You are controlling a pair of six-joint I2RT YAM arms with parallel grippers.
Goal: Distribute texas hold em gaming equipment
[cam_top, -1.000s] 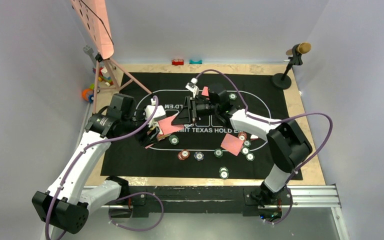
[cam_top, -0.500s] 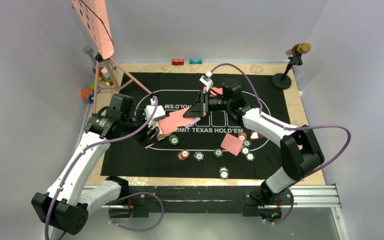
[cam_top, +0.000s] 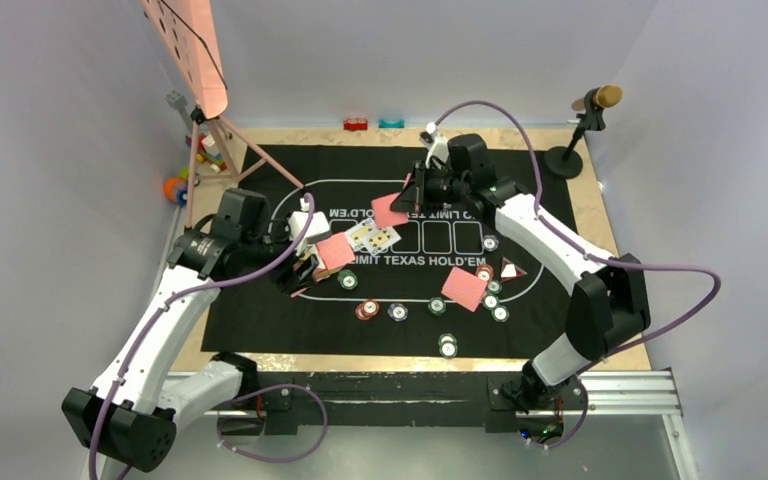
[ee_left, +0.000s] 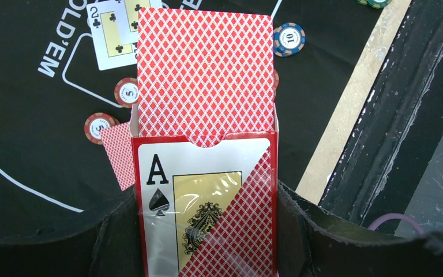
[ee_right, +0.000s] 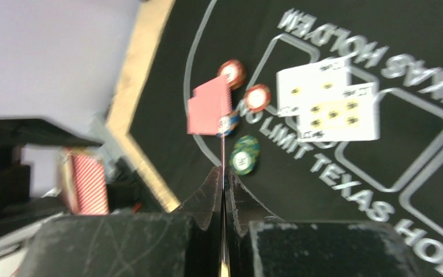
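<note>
My left gripper (cam_top: pixel 308 265) is shut on a red card box (ee_left: pixel 205 202) with an ace of spades on its front. Red-backed cards (ee_left: pixel 205 69) stick out of the box's top. My right gripper (cam_top: pixel 409 198) is shut on one red-backed card (cam_top: pixel 390 210), held above the black mat (cam_top: pixel 560 215) at the far middle. In the right wrist view that card (ee_right: pixel 223 153) is edge-on between the shut fingers (ee_right: pixel 207 199). Two face-up cards (cam_top: pixel 373 237) lie on the mat, also in the right wrist view (ee_right: pixel 329 101). A red-backed card (cam_top: pixel 463 288) and several chips (cam_top: pixel 397 311) lie nearer the front.
A pink board on a stand (cam_top: pixel 205 60) rises at the far left, with toy blocks (cam_top: pixel 175 187) beside it. Red (cam_top: pixel 356 124) and teal (cam_top: pixel 391 123) blocks sit at the back edge. A microphone stand (cam_top: pixel 565 155) is at the far right.
My right gripper has moved from the left gripper's deck to the far middle, carrying one red-backed card. The face-up cards are now uncovered. The left arm has stayed put.
</note>
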